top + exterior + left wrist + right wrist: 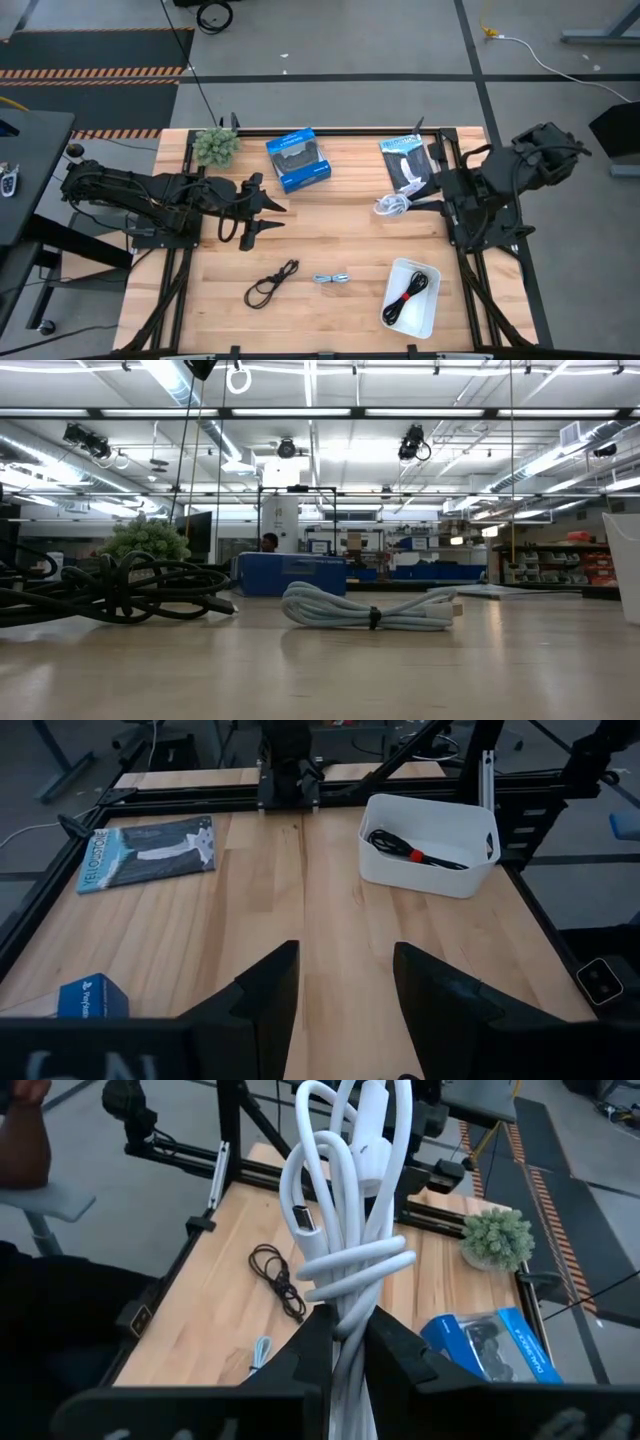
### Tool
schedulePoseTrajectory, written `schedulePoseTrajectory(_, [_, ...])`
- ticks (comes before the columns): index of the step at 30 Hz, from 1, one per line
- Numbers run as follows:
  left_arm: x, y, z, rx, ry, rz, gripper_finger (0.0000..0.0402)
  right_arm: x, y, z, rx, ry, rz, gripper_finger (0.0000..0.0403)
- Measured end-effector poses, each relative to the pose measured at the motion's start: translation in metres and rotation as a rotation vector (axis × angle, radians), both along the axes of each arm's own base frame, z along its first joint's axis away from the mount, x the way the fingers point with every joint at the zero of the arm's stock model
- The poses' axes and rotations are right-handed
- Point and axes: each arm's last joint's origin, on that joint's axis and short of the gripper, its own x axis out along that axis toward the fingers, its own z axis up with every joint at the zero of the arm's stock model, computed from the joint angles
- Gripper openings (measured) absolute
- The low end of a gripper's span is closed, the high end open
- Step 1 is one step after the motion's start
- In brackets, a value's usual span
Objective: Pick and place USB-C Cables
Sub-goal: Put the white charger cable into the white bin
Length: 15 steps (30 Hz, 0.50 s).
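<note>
white cable (345,1230) is pinched between the right gripper (345,1335) fingers; left gripper (345,995) gapes, holding nothing.

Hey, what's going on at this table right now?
A two-armed robot is sorting cables. The right gripper is shut on the white cable, held above the table's right side. The black-and-red cable already lies in the white bin. The black cable and grey cable remain on the table. The left gripper waits open.
</note>
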Motion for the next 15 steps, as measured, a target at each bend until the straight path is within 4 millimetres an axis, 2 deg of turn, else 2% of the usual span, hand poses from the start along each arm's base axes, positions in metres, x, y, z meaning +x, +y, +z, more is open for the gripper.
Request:
schedulePoseTrajectory(10, [0.000,0.000,0.000,0.000,0.000,0.000,0.0172,0.004,0.005,-0.006,0.072,0.075,0.017,0.0045])
schedulePoseTrajectory(15, [0.000,0.000,0.000,0.000,-0.001,0.000,0.0172,0.007,0.011,-0.016,0.080,0.124,0.031,0.0045])
